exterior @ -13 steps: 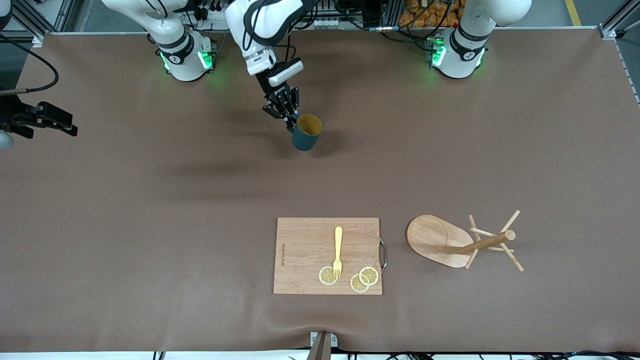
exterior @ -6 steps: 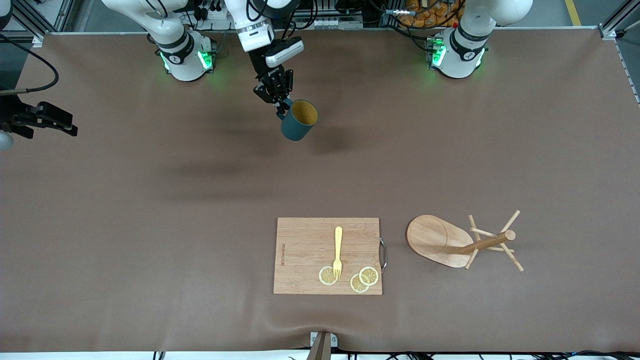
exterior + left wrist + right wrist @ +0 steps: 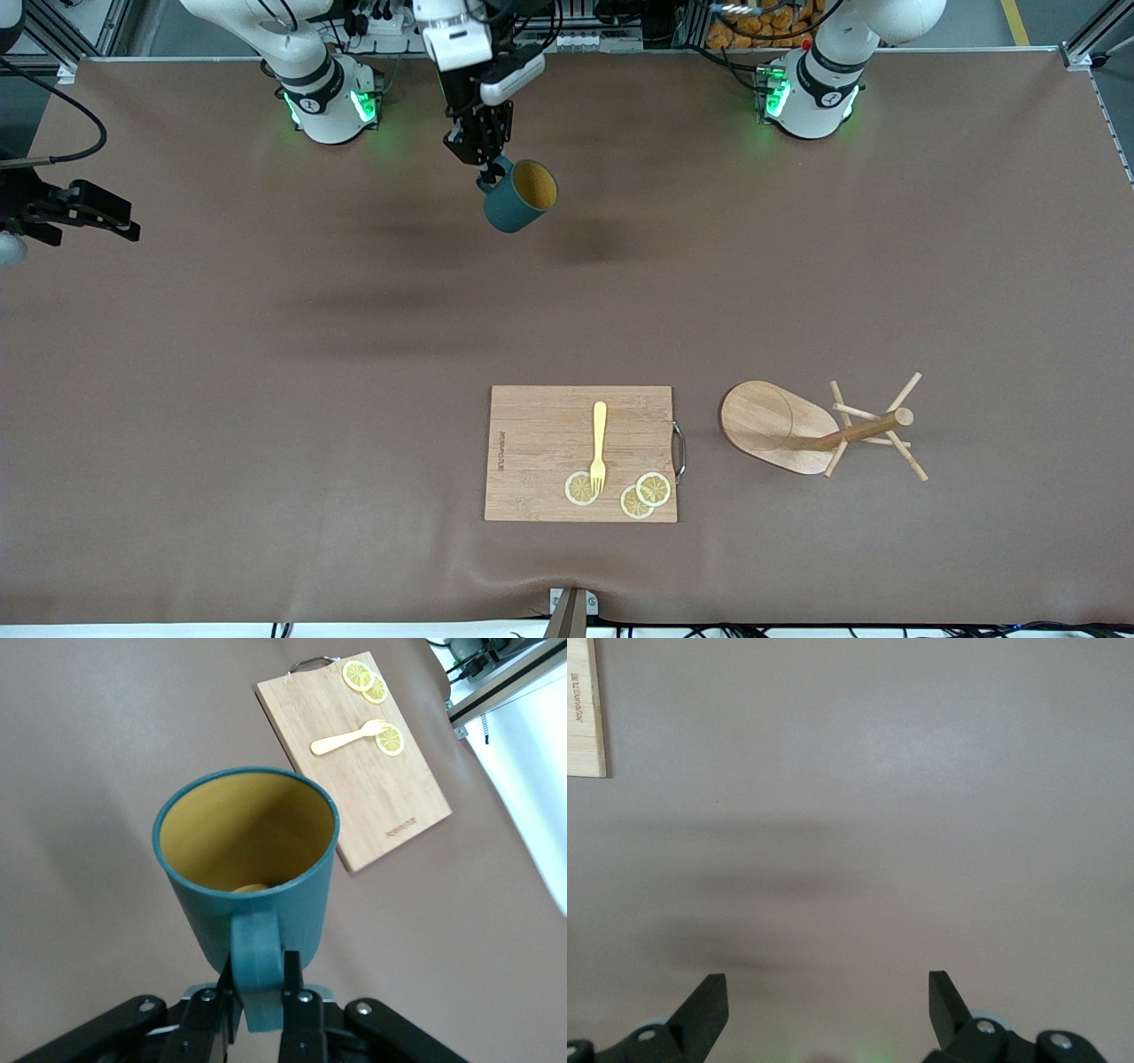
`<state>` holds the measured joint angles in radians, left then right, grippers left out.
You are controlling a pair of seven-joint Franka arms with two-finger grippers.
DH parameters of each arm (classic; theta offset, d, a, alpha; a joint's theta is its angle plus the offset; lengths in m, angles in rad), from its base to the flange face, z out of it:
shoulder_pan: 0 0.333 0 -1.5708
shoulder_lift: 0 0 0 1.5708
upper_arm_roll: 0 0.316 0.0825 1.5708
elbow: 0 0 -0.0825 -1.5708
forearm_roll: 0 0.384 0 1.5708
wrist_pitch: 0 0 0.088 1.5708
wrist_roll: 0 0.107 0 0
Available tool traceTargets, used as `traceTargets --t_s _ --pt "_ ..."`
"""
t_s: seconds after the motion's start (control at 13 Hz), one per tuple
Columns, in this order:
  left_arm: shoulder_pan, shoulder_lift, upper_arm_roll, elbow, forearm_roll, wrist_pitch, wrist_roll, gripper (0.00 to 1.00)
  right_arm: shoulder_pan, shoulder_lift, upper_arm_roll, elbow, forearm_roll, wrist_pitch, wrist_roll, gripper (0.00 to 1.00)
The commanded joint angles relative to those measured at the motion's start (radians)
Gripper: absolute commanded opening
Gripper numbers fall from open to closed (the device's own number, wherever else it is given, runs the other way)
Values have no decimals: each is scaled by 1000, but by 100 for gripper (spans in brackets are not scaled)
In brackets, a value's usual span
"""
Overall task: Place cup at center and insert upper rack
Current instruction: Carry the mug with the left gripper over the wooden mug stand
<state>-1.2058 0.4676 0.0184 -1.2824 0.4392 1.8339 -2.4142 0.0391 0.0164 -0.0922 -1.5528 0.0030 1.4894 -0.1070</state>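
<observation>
The dark teal cup (image 3: 518,197) with a yellowish inside hangs tilted in the air, its mouth turned toward the front camera. My left gripper (image 3: 484,170) is shut on the cup's handle, over the table's middle stretch near the robots' bases. In the left wrist view the handle (image 3: 260,979) sits clamped between the two fingers below the cup (image 3: 252,886). The upper rack (image 3: 824,431), a light wooden mug tree, stands upright toward the left arm's end, beside the cutting board. My right gripper (image 3: 131,232) waits open at the right arm's end, with nothing in it (image 3: 828,992).
A rectangular wooden cutting board (image 3: 540,443) lies near the front edge, with a yellow fork (image 3: 599,443) and lemon slices (image 3: 642,494) on it. It also shows in the left wrist view, the board (image 3: 372,788). The brown table cover (image 3: 266,399) stretches around them.
The left gripper has risen with the cup and drawn back toward the robots' bases; the cup's shadow has separated from it. The right arm has not moved.
</observation>
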Motion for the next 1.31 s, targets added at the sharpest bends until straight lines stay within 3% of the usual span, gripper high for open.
traceTargets --t_s 0.0,0.62,1.23 --pt "70 -124 -5 -49 -112 27 70 0 2 -12 2 8 12 -9 12 100" --pt "418 -274 -2 -46 -491 53 516 0 7 -10 2 8 12 -9 17 100" --pt "682 -297 -3 -78 -810 31 874 0 2 -12 0 11 12 -9 15 100"
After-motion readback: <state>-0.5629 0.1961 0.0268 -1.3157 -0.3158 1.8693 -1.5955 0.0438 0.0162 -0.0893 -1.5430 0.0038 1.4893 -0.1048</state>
